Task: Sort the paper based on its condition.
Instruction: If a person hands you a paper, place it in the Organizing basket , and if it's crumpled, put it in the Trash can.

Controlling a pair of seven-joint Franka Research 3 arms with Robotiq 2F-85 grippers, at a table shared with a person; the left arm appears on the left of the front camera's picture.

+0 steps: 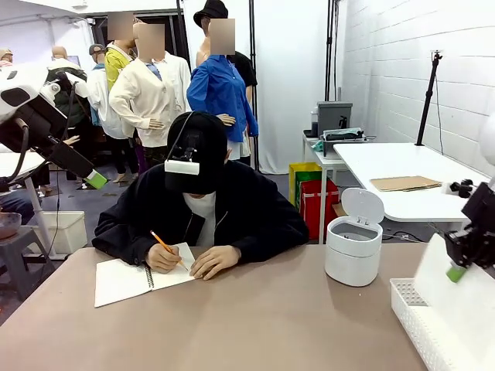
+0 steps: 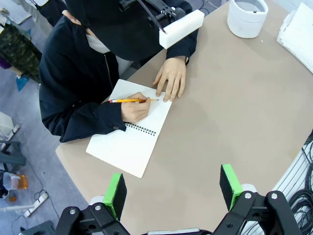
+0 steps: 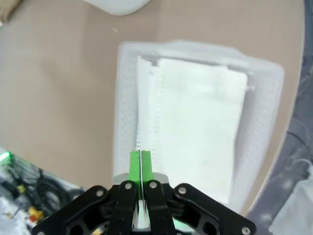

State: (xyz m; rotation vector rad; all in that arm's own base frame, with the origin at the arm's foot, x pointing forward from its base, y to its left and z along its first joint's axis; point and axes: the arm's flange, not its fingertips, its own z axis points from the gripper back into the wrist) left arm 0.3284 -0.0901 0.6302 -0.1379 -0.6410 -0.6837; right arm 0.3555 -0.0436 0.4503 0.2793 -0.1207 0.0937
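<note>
Bare tabletop (image 1: 271, 325) between notebook (image 1: 131, 280) and tray (image 1: 421, 325)

White paper (image 3: 195, 127), white perforated tray (image 3: 127, 98), orange pencil (image 2: 128, 100), green-padded black right end effector (image 3: 140, 169)

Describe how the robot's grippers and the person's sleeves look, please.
The left gripper has a black frame with silver bolts and two bright green pads. The right gripper is also black with green pads. The left arm is white with black parts. The person wears long black sleeves.
</note>
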